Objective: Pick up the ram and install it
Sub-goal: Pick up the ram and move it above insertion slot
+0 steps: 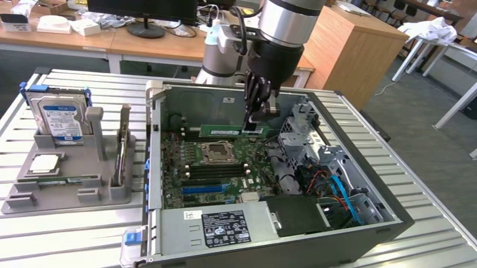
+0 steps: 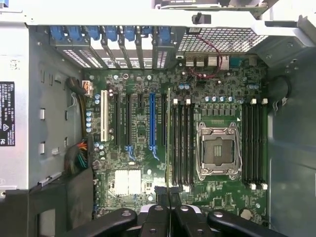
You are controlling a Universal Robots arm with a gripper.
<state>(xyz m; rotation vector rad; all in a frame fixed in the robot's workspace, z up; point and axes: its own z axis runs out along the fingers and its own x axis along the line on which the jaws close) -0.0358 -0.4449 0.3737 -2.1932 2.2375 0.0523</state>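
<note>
I have the claw (image 1: pixel 257 118) pinched narrow on one end of the ram (image 1: pixel 222 132), the long thin green circuit-board stick with a pale label. It hangs inside the open grey metal computer case (image 1: pixel 155 167) standing on the slatted metal desk (image 1: pixel 67 234).

In the exterior view the stick runs level from the claw towards that view's left, above the green motherboard.

In the wrist view I look straight down past the claw (image 2: pixel 169 191) and see the ram (image 2: pixel 169 138) edge-on as a thin line. That line is what matters. Its long axis runs parallel to the bank of long black memory slots (image 2: pixel 181 143), and it sits just beside the outermost slot, on the side away from the square silver processor socket (image 2: pixel 218 150).

So I judge the stick to be aligned in direction but slightly off to one side. It also appears to be above the board, not seated in any slot.
</note>
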